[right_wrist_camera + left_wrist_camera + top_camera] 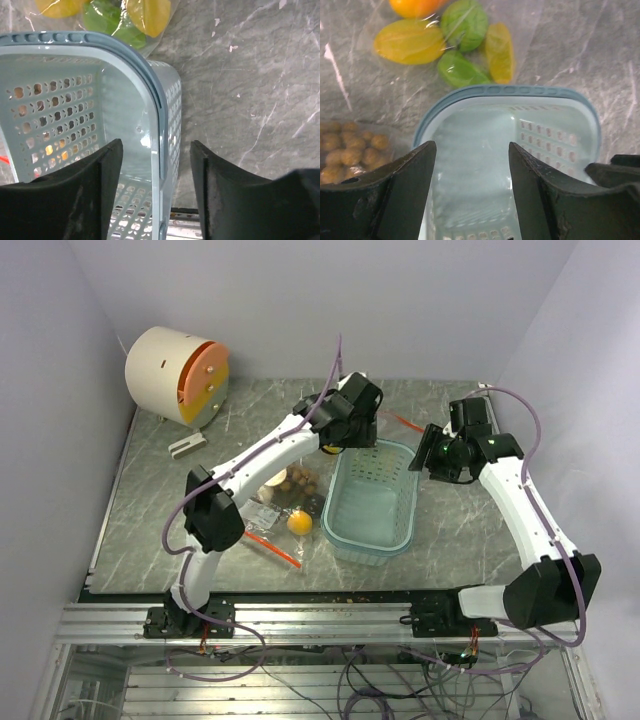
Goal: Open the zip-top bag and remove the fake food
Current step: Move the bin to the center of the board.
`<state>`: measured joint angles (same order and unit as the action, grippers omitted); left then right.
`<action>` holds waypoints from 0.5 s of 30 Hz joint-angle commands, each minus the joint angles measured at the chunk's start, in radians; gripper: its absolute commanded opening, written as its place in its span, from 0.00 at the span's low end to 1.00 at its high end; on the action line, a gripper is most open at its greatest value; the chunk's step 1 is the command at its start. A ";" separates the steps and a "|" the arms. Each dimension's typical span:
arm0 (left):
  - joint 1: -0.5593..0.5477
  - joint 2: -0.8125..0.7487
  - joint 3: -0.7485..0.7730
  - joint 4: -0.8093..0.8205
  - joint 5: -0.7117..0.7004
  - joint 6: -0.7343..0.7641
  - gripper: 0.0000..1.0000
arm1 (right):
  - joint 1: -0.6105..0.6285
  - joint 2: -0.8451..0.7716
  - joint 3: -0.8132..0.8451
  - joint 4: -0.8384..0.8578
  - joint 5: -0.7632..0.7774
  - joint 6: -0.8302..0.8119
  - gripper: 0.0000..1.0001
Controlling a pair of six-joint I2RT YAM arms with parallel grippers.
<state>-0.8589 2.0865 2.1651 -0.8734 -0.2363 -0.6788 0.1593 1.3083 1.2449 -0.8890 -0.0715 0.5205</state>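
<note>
The clear zip-top bag (272,512) lies on the table left of the pale teal basket (400,530), its red-orange zip strip (272,548) at the near left. Fake food sits inside it: an orange ball (299,523), tan mushroom lumps (295,480), and in the left wrist view yellow pieces (410,41), green pieces (464,22) and mushroom lumps (350,152) under plastic (365,85). My left gripper (345,432) (470,147) is open and empty above the basket's far end. My right gripper (425,455) (156,145) is open, its jaws either side of the basket's right rim (161,125).
A round cream and orange drum (180,375) stands at the back left with a small white block (187,445) in front. A second red strip (405,423) lies behind the basket. Walls close in the table on three sides.
</note>
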 commanded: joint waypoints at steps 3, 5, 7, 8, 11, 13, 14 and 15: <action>0.051 -0.084 -0.090 -0.027 -0.001 0.020 0.72 | -0.003 0.103 0.065 -0.009 0.072 -0.111 0.46; 0.060 -0.101 -0.107 -0.043 -0.028 0.032 0.72 | -0.011 0.130 0.085 -0.009 0.092 -0.128 0.39; 0.070 -0.139 -0.149 -0.029 -0.035 0.036 0.72 | -0.017 0.148 0.096 0.014 0.092 -0.134 0.29; 0.076 -0.154 -0.173 -0.017 -0.031 0.036 0.72 | -0.020 0.162 0.106 0.023 0.096 -0.132 0.23; 0.084 -0.182 -0.242 0.010 -0.034 0.038 0.72 | -0.031 0.223 0.151 0.041 0.110 -0.130 0.14; 0.084 -0.189 -0.274 0.014 -0.040 0.033 0.71 | -0.041 0.260 0.186 0.046 0.130 -0.141 0.10; 0.084 -0.196 -0.296 0.021 -0.040 0.028 0.71 | -0.043 0.276 0.206 0.049 0.143 -0.152 0.08; 0.084 -0.202 -0.320 0.031 -0.038 0.026 0.71 | -0.046 0.291 0.230 0.049 0.163 -0.165 0.08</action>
<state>-0.7738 1.9144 1.9083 -0.8780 -0.2607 -0.6598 0.1349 1.5463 1.3964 -0.8829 0.0227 0.3985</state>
